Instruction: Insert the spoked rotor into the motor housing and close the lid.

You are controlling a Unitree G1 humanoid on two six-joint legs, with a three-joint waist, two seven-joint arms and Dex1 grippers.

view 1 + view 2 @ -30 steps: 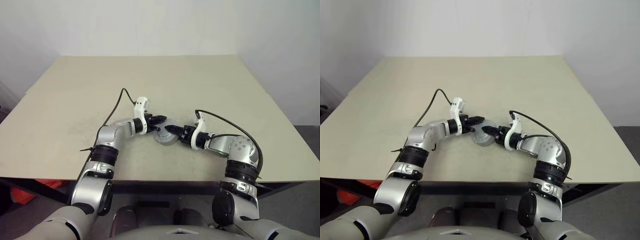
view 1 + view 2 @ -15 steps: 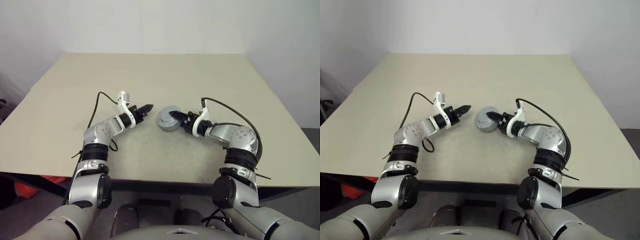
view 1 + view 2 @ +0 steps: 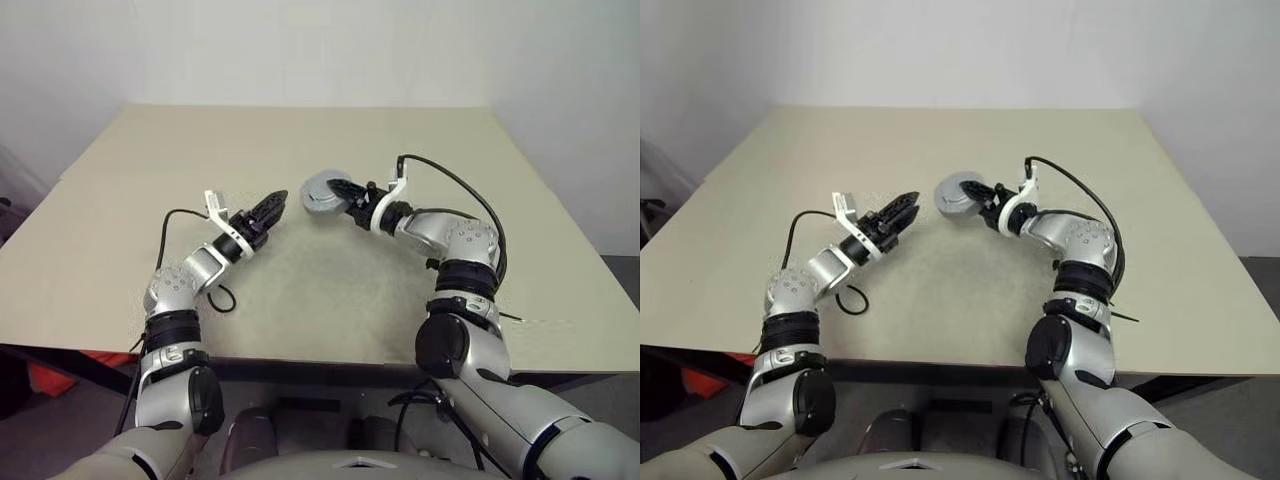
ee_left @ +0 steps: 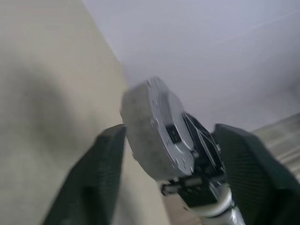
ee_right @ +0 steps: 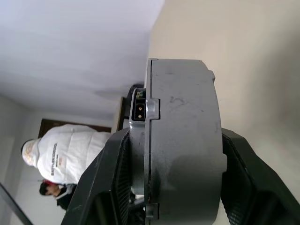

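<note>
The motor housing (image 3: 318, 190), a thick grey round puck, hangs roughly level above the table (image 3: 330, 290). My right gripper (image 3: 341, 193) is shut on it, its black fingers (image 5: 108, 187) pressing the puck's two flat faces. The puck's side (image 5: 183, 140) shows a seam and a small connector socket. I cannot tell the lid apart from the housing, and the spoked rotor is hidden. My left gripper (image 3: 270, 206) floats to the left of the housing and apart from it. It is open, with its fingers (image 4: 101, 173) spread wide and nothing between them.
Black cables run from both wrists over the beige table. In the right wrist view a person in a white jacket (image 5: 56, 154) stands beyond the table, near a dark doorway.
My right gripper has lifted the housing off the table and carried it farther away. My left gripper drew back from it to the left, rolled over and opened.
</note>
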